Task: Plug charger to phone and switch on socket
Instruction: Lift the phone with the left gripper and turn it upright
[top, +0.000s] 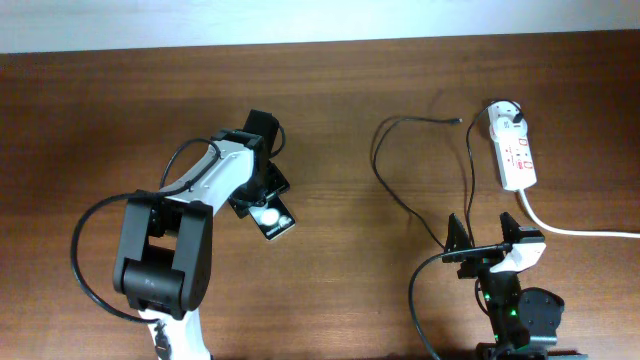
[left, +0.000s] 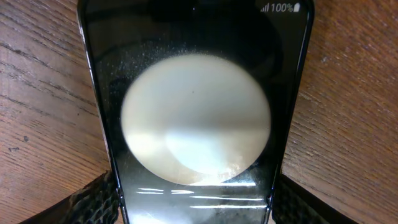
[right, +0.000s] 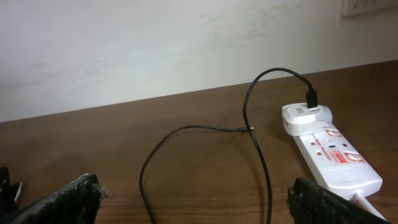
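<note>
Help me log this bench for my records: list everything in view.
phone: one, black, centre-left of the table, under the left gripper
charger cable: one, thin black, loose loops right of centre
plug head: one, white, seated in the far end of the power strip
power strip: one, white with red markings, far right
cord: one, thick white, from the strip off the right edge
table: one, brown wood
wall: one, white, behind the table
left gripper: one, black, fingers at both long edges of the phone
right gripper: one, black, open, empty, near edge
</note>
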